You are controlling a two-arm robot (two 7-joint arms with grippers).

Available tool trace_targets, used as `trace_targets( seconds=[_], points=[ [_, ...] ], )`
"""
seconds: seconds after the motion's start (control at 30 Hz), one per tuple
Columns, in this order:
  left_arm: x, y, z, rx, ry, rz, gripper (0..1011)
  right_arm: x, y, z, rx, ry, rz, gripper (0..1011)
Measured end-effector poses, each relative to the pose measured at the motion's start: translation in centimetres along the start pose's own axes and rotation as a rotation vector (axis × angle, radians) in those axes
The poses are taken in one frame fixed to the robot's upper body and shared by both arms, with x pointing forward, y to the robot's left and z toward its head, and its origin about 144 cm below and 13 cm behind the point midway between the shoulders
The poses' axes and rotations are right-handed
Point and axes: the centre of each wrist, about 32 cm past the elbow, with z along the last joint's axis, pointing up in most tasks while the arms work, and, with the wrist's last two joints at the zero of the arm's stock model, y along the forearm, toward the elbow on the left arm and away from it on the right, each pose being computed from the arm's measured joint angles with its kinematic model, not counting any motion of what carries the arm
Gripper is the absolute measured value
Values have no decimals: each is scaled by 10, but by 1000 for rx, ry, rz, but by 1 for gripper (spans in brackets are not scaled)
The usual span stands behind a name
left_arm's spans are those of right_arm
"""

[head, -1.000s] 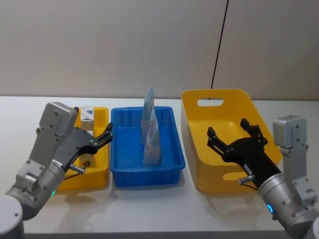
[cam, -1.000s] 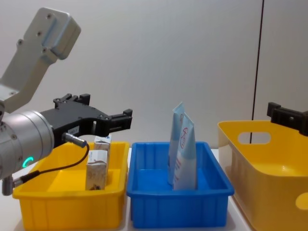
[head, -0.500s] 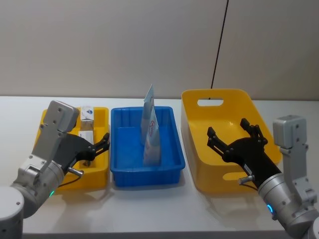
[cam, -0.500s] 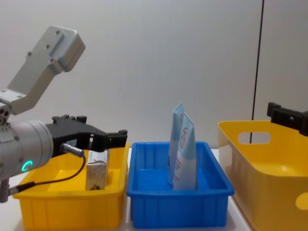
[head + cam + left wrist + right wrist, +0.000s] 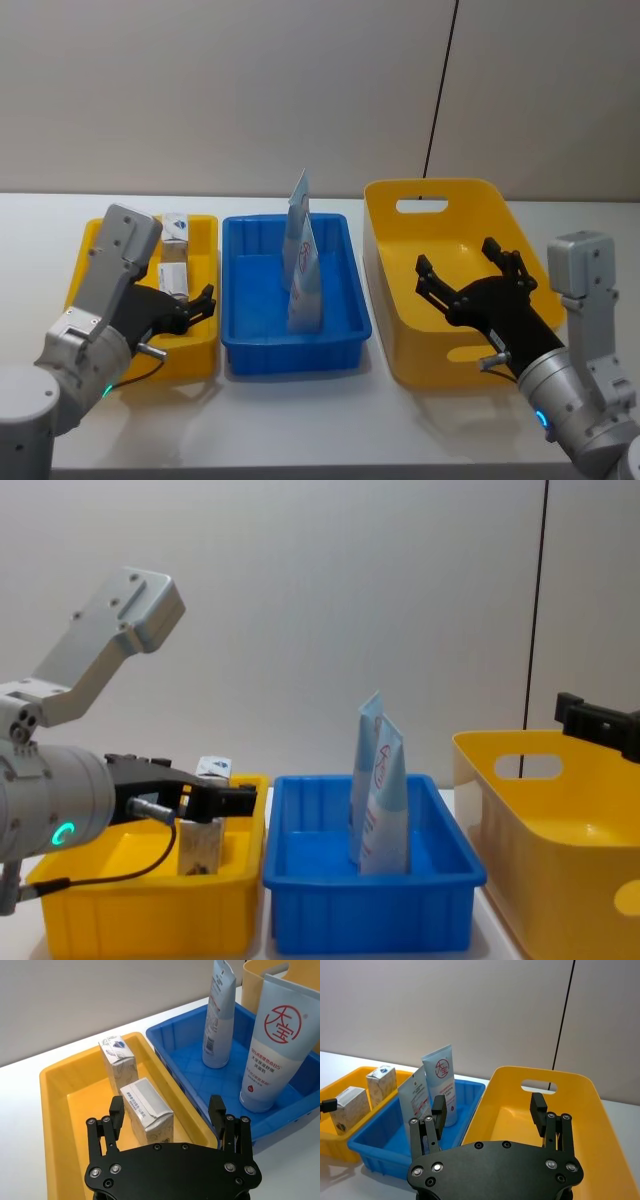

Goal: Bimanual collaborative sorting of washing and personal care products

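Over the small yellow tray (image 5: 55, 1074), the left gripper (image 5: 200, 304) is hovering, jaws spread, above the nearer carton (image 5: 146, 1112). Being light, crushable card, it is probably asking for a gentle pinch across its flat sides. Two tubes (image 5: 272, 1045) are standing in the blue tray (image 5: 192, 1057). The right gripper (image 5: 488, 1105) is hanging, jaws apart, over the yellow bin (image 5: 600, 1110).

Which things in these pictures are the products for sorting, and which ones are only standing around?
For the job: near carton, far carton, in the small yellow tray; near tube, far tube, in the blue tray; left gripper, open at the near carton; right gripper, open over the large yellow basket.
Only around: those two trays, the basket, black cable behind.
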Motion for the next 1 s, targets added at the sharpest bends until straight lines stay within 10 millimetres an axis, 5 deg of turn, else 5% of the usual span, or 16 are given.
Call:
trace_targets(
  seconds=[1.0],
  points=[
    [8, -23, -10, 93, 45, 10, 1002, 0, 0, 0, 0, 0, 0, 1003]
  ],
)
